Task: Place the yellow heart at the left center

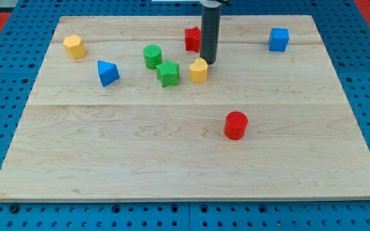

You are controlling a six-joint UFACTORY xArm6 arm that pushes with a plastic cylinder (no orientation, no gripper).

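Observation:
The yellow heart [198, 70] lies on the wooden board [108, 147] a little above the middle. My tip [209, 62] stands just right of and above the heart, touching or nearly touching its upper right edge. The rod rises from there to the view's top and partly hides a red block [192, 38] behind it.
A green star [168, 73] lies close left of the heart, a green cylinder [152, 56] above-left of it. A blue triangle [108, 72] and a yellow hexagon block [74, 47] lie at the upper left. A blue cube [278, 39] lies upper right, a red cylinder [236, 125] lower right.

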